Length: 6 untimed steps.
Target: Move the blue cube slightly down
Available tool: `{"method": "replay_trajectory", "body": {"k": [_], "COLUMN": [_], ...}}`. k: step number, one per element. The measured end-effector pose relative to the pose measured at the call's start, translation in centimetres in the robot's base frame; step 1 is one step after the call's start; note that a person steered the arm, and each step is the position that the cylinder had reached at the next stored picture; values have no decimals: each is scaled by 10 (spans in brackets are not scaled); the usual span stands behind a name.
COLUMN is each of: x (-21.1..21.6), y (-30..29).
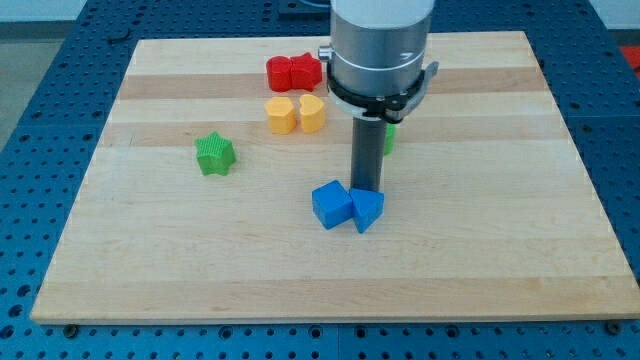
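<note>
Blocks crowd the blue cube (331, 206): a second blue block (367, 210) touches it rightward; my tip (366, 190), fingerless, stands just behind, its end partly hidden.

Blue cube (331, 205) flat on board, mid-view, its right face touching a second blue block (367, 210).

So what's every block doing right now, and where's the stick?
my tip: down on the board, just behind the two blue blocks
blue cube: touching the other blue block
red blocks: side by side
yellow blocks: side by side
green star: alone
green block: mostly hidden
</note>
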<state>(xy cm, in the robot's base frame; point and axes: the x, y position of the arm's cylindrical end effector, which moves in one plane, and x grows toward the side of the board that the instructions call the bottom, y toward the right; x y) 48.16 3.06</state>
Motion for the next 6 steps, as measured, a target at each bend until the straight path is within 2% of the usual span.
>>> {"method": "replay_trajectory", "body": {"k": [3, 6], "x": [-20, 1], "y": [-15, -35]}}
